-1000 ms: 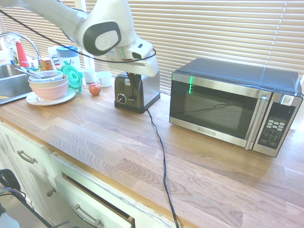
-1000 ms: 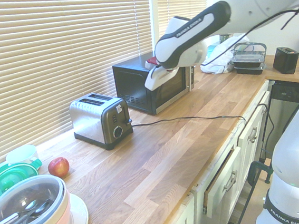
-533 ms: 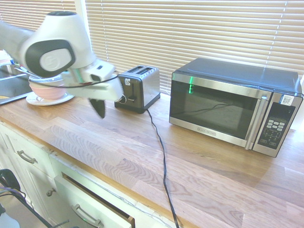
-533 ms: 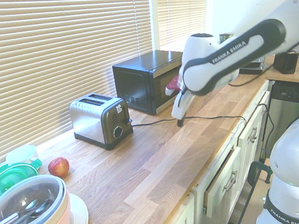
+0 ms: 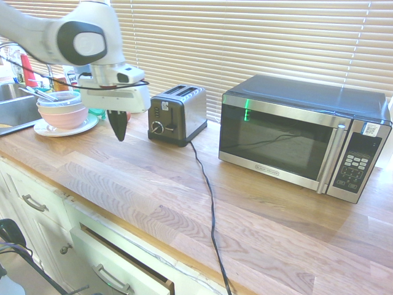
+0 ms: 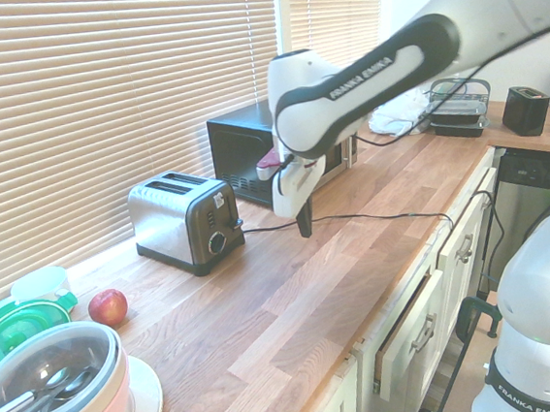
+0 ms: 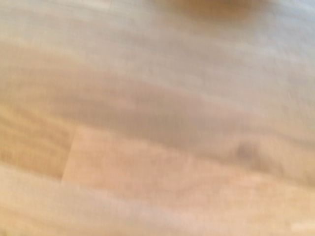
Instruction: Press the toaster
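Observation:
The toaster [image 5: 178, 114] [image 6: 184, 221] is a small steel two-slot unit with a black end panel, a round knob and a white label, standing on the wooden counter near the blinds. My gripper [image 5: 120, 134] [image 6: 305, 229] is shut with nothing in it and points straight down above the counter. It hangs in front of the toaster's black end panel, a short way off and not touching it. The wrist view shows only blurred wood grain [image 7: 157, 128].
A large steel-and-black microwave [image 5: 304, 136] stands beside the toaster, whose black cord [image 5: 209, 196] runs across the counter to the front edge. Stacked bowls on a plate [image 5: 62, 114], a red apple [image 6: 107, 307], cups and a sink lie at the other end.
The arm has swung from over the toaster out toward the counter's front, then back toward the toaster's knob end. The gripper stayed shut throughout.

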You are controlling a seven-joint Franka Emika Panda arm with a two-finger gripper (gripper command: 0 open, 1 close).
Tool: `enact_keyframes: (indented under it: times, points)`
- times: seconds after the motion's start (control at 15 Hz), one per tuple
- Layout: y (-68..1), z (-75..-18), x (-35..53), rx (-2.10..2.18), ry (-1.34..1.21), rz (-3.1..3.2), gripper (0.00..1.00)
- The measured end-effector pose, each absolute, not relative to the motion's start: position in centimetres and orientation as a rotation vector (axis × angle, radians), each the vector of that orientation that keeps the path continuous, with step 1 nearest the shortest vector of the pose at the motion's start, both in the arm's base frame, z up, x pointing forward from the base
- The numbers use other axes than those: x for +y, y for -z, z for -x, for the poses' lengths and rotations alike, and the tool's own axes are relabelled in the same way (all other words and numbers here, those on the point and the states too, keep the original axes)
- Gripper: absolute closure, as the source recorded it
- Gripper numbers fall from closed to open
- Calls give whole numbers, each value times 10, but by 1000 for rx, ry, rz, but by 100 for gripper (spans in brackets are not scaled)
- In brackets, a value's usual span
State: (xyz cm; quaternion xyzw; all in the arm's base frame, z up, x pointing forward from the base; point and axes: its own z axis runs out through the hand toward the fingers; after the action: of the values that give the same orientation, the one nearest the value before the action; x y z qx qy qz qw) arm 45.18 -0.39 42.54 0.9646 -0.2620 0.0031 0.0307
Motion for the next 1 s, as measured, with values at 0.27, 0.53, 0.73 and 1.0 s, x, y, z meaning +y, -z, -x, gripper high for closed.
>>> enact_keyframes:
  times: [0.27, 0.53, 0.73, 1.0]
  points:
    - [-422, -475, -2, -795, 34, -2977, 0]
    - [-425, -475, 1, -790, 29, -2972, 0]
    - [-423, -474, 3, -792, 34, -2971, 0]
    - [-423, -474, -1, -802, 35, -2969, 0]
